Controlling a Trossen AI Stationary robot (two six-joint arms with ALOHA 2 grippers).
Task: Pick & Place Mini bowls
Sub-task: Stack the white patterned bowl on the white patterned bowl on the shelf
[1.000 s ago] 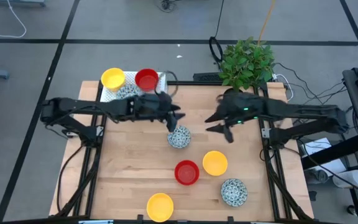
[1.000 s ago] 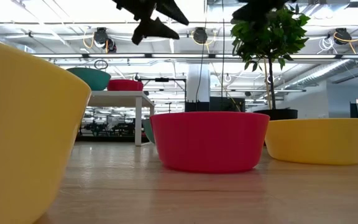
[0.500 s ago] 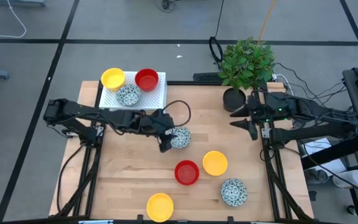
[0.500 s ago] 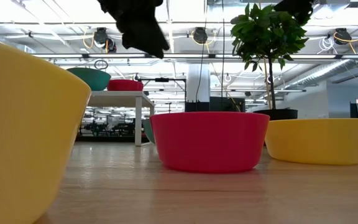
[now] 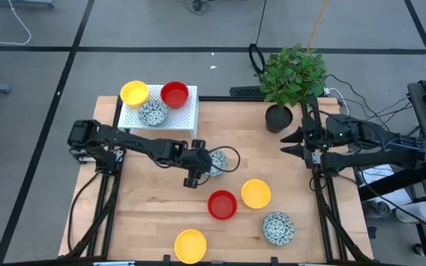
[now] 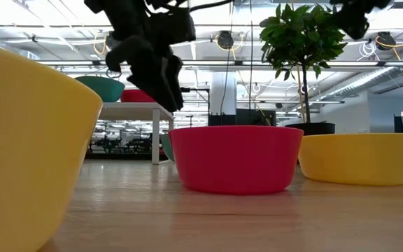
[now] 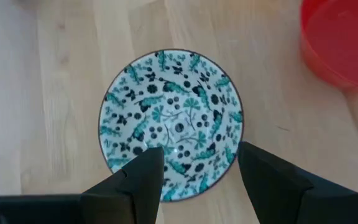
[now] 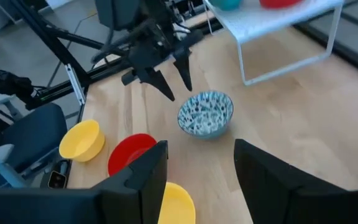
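The left hand (image 5: 196, 173) hung released over the empty patterned bowl (image 5: 214, 162). The right hand (image 5: 293, 144) waited open by the plant pot (image 5: 275, 118).

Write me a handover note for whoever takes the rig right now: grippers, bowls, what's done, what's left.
Left gripper: open, above the patterned bowl at table centre, not gripping.
Right gripper: open, empty, parked at the right edge by the potted plant.
Done: a yellow bowl, a red bowl and a patterned one sit on the white rack.
Left on the table: red bowl, two yellow bowls, patterned bowl, plus the centre one.
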